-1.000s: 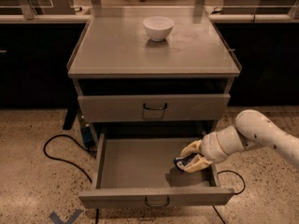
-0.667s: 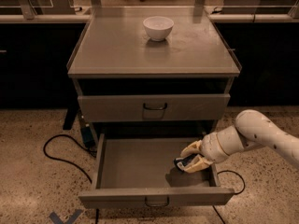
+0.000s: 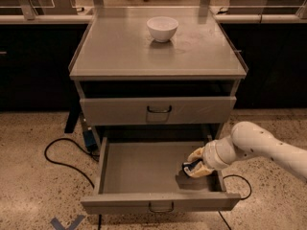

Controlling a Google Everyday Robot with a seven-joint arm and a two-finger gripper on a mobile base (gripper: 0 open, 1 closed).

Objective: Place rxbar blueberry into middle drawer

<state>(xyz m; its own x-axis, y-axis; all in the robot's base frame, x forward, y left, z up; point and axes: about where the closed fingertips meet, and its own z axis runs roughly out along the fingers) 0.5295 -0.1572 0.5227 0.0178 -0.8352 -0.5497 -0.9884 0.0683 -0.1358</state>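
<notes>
The middle drawer (image 3: pixel 129 169) is pulled open below a shut drawer front (image 3: pixel 158 110). My gripper (image 3: pixel 195 163) is inside the drawer at its right side, low over the floor, with pale yellow fingers (image 3: pixel 201 171). The rxbar blueberry (image 3: pixel 191 166), a small dark blue bar, sits between the fingers, which are closed on it. The white arm reaches in from the right over the drawer's right wall.
A white bowl (image 3: pixel 162 28) stands on the grey cabinet top (image 3: pixel 120 51). A black cable (image 3: pixel 62 162) lies on the speckled floor to the left, another loops at the right (image 3: pixel 240 186). Dark counters stand behind on both sides.
</notes>
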